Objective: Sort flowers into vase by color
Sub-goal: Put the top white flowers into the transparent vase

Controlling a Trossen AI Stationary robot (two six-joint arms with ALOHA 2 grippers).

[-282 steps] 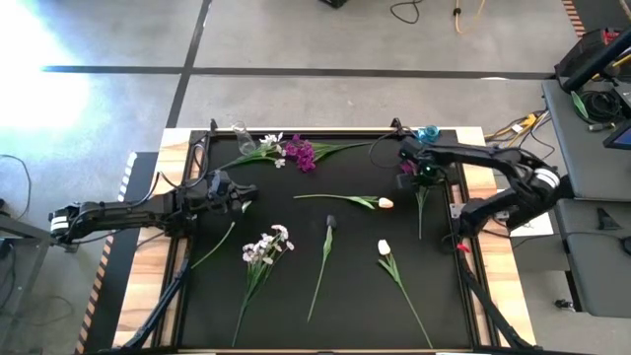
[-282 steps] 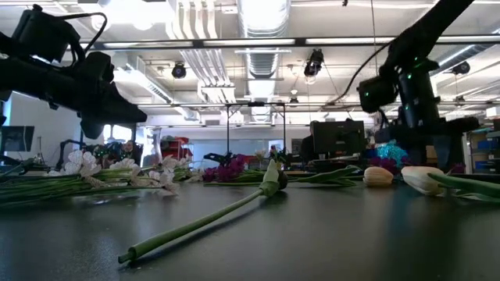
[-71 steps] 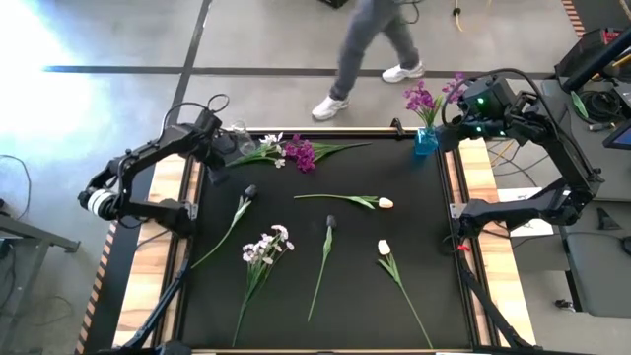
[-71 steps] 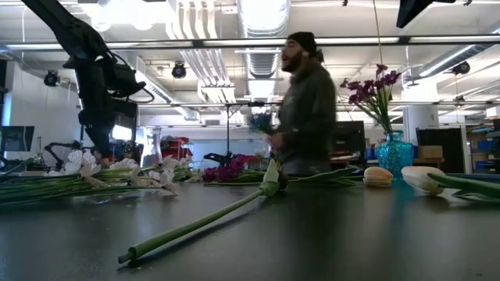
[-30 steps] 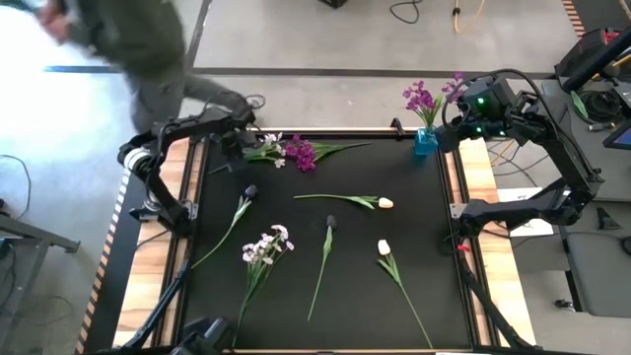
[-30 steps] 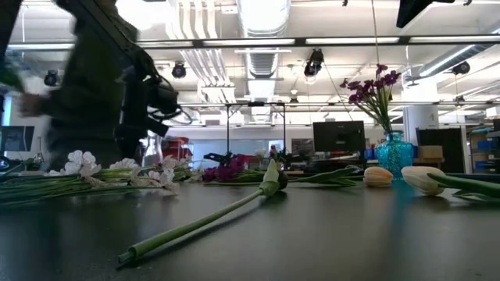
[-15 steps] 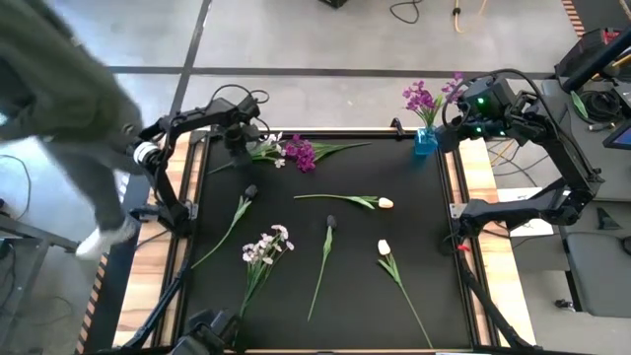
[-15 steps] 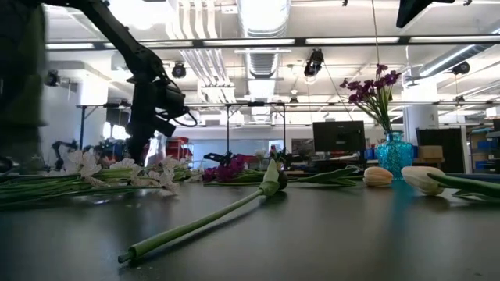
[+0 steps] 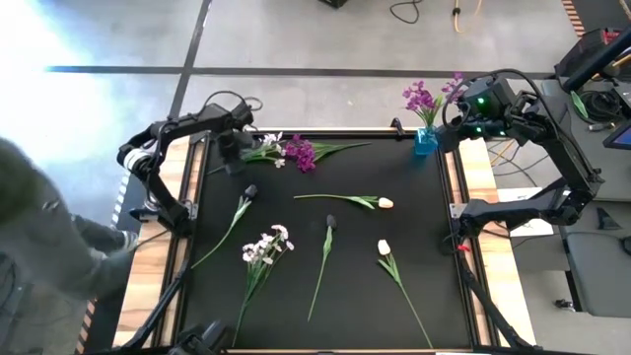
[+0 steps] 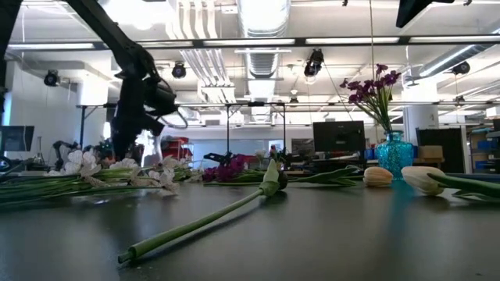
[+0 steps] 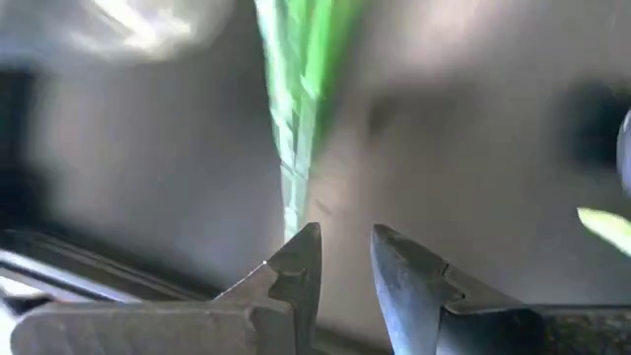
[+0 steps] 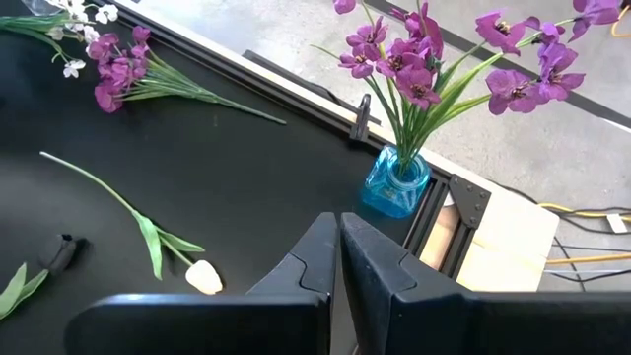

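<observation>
Green stems lie scattered over my black bench: a white spray and a magenta spray sit touching near the far edge toward the far left corner, a dark tulip lies nearer the left edge, a second white spray lies below it toward the near edge, another dark tulip rests mid-bench, and two cream tulips lie right of centre. More magenta flowers stand upright in the blue vase at the far right corner. My left end effector hangs low just beside the white spray's stem end, fingers slightly parted and holding nothing. My right end effector is raised beyond the far right corner near the vase, fingers pressed together, empty.
</observation>
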